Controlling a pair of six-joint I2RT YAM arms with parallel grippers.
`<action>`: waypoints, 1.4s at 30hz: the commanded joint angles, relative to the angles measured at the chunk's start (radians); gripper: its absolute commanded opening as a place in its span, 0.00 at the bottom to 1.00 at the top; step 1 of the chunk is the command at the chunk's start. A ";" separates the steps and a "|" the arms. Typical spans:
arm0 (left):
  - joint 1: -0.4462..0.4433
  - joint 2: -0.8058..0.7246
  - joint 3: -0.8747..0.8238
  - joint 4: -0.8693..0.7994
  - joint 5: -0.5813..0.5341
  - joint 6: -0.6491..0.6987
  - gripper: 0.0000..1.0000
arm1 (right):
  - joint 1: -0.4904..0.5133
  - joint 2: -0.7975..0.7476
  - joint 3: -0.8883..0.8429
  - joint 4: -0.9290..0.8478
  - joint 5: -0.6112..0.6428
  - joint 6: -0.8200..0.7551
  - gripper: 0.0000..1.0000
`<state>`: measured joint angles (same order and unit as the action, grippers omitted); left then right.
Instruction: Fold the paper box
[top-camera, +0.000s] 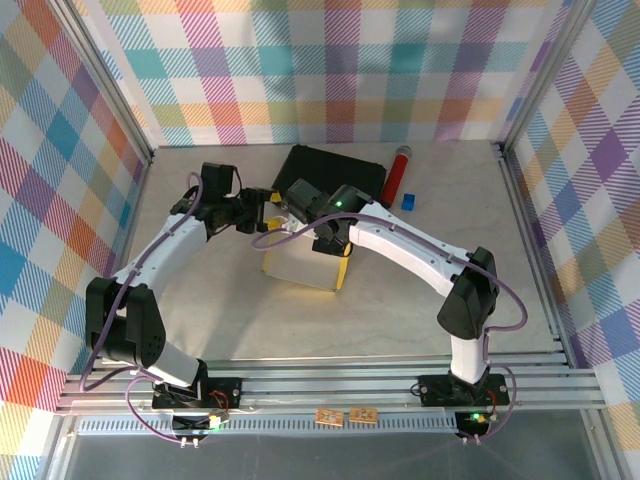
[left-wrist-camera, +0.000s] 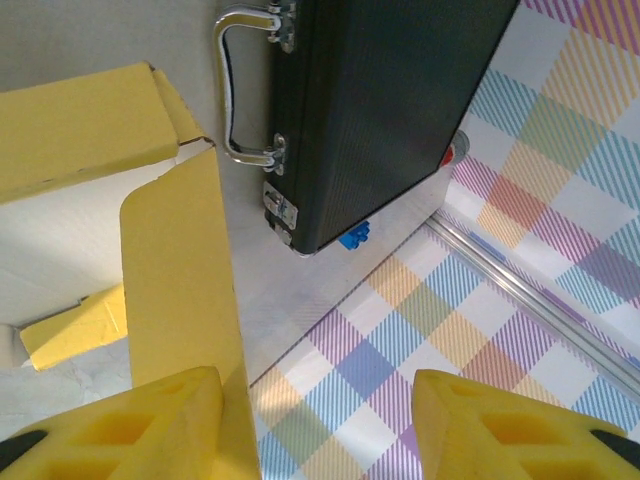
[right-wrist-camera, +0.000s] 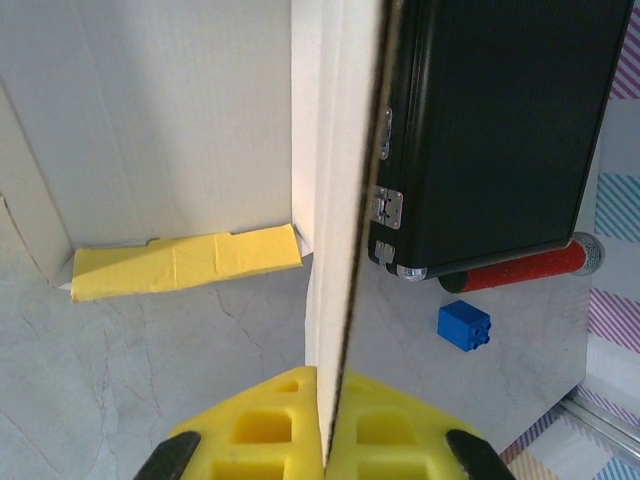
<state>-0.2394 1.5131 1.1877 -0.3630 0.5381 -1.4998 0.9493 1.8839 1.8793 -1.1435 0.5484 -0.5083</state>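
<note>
Paper box (top-camera: 305, 262) wall is clamped edge-on between the closed right fingers (right-wrist-camera: 270, 425).
Left fingers (left-wrist-camera: 150, 425) are held apart, gripping nothing. An upright yellow flap (left-wrist-camera: 180, 290) stands just inside one of them, its long axis running away from the tips; the black case (left-wrist-camera: 380, 110) lies beyond.

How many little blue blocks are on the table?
1. The blue block sits toward the back, just right of the red tube, which lies along the black case. More could be hidden behind the paper box or the case.
</note>
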 joint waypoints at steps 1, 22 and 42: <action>-0.048 -0.021 -0.034 0.011 0.095 -0.022 0.52 | 0.011 0.010 0.020 0.080 -0.060 0.006 0.00; -0.086 0.046 -0.070 0.025 0.124 -0.069 0.50 | 0.045 0.066 0.003 0.120 -0.058 -0.011 0.00; -0.098 0.064 -0.007 -0.115 0.105 -0.112 0.47 | 0.063 0.070 -0.026 0.151 -0.006 -0.035 0.00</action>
<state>-0.2832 1.5707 1.1435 -0.5220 0.5304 -1.5543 0.9718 1.9369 1.8511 -1.1336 0.6250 -0.5587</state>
